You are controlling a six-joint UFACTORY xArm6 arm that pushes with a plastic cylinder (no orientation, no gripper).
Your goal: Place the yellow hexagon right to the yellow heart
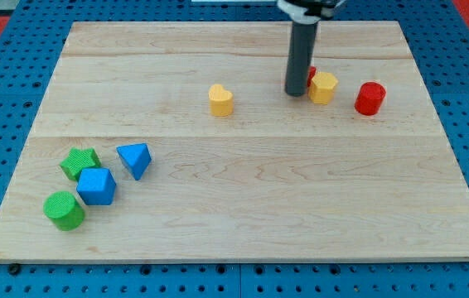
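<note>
The yellow hexagon (324, 86) lies in the upper right part of the wooden board (243, 215). The yellow heart (220, 99) lies well to its left, near the upper middle. My tip (296, 92) stands just left of the yellow hexagon, touching or nearly touching it, between the hexagon and the heart. A small red block (311, 74) shows partly behind my rod, next to the hexagon's upper left; its shape is hidden.
A red cylinder (370, 98) stands right of the yellow hexagon. At the lower left sit a green star-like block (79, 162), a blue triangular block (135, 159), a blue block (96, 186) and a green cylinder (64, 210).
</note>
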